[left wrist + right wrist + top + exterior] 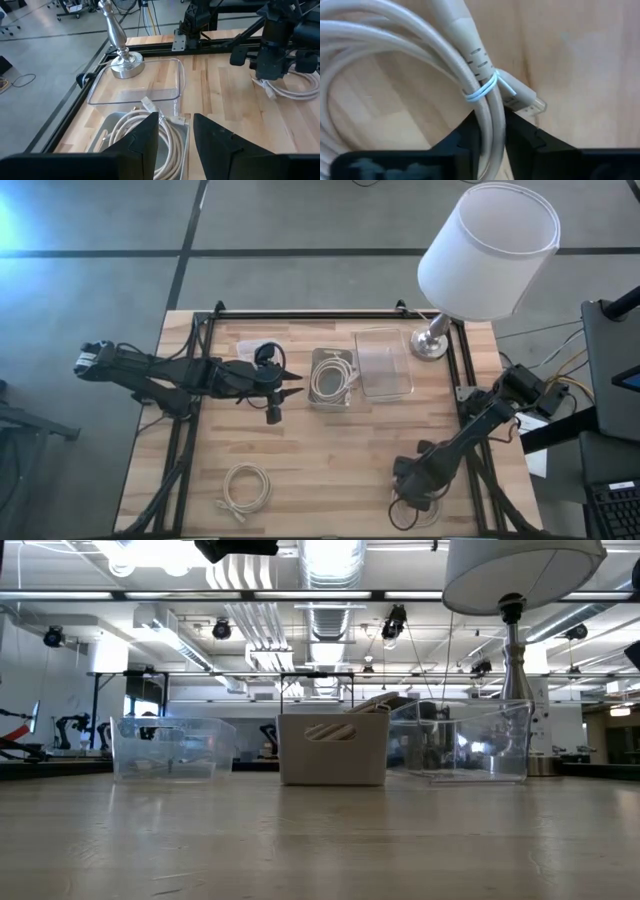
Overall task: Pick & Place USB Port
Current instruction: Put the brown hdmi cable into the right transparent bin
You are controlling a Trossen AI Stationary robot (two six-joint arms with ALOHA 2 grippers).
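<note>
A coiled white USB cable (395, 75) lies near the table's near right corner, bound by a thin tie (481, 91), its plug (526, 103) beside the coil. My right gripper (490, 131) is down on it, shut on its strands; it also shows in the high view (413, 496). A second coiled cable (332, 377) rests in a grey bin (102, 131). My left gripper (175, 134) hovers open above that bin's left side. A third coil (245, 487) lies on the near left of the table. My right gripper pinches a few bundled strands of the cable coil (489, 116) between its two fingers, just below the tie and next to the plug. The fingers come from above, pointing down, and lie across the strands. The coil still lies on the table top.
A clear bin (385, 362) stands right of the grey bin, with a lamp's base (430, 343) and wide white shade (488, 248) behind it. Another clear container (170, 748) shows in the low view. Black frame rails (463, 370) run along the table's edges. Bare wood lies mid-table.
</note>
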